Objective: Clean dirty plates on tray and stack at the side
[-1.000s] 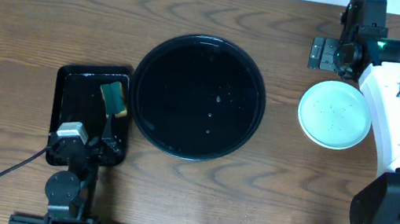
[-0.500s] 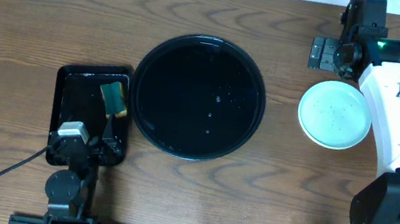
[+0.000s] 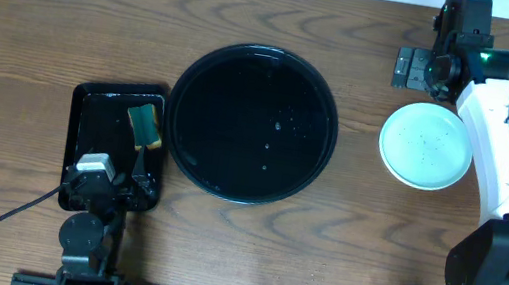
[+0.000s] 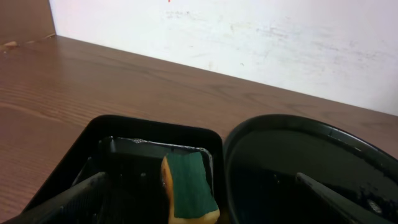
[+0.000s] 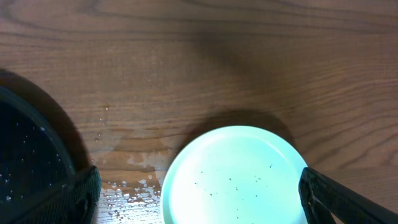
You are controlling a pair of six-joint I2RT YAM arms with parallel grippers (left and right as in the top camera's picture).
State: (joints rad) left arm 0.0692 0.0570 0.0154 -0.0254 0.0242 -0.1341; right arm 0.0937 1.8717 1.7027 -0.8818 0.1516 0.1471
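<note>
- Plainly, the left gripper [image 4: 200, 177] has its jaws spread wide and holds nothing; its two dark fingers [image 4: 68, 202] frame the bottom corners of the left wrist view.
- It hangs over the near end of a small rectangular black tray [image 3: 90, 108], with a sponge [image 4: 186, 190] lying between and beyond the fingers, apart from both.
- The sponge is yellow with a green scouring face and rests tilted inside that tray.
- The right gripper [image 5: 199, 171] is likewise fully open and empty, at the far right of the table [image 3: 40, 20], beyond the plate and not touching it.
- A pale plate [image 3: 426, 145] sits on the wood to the right of the round black tray [image 3: 253, 124], apart from it. It is round and shallow, blue-white, free of brown smears and flecked with tiny dark specks.
- Whether other plates lie under it cannot be told.
- The round tray is glossy, low-rimmed, carries no plates, and shows scattered water droplets.
- A wet patch [image 5: 124, 186] with droplets marks the wood between tray and plate.
</note>
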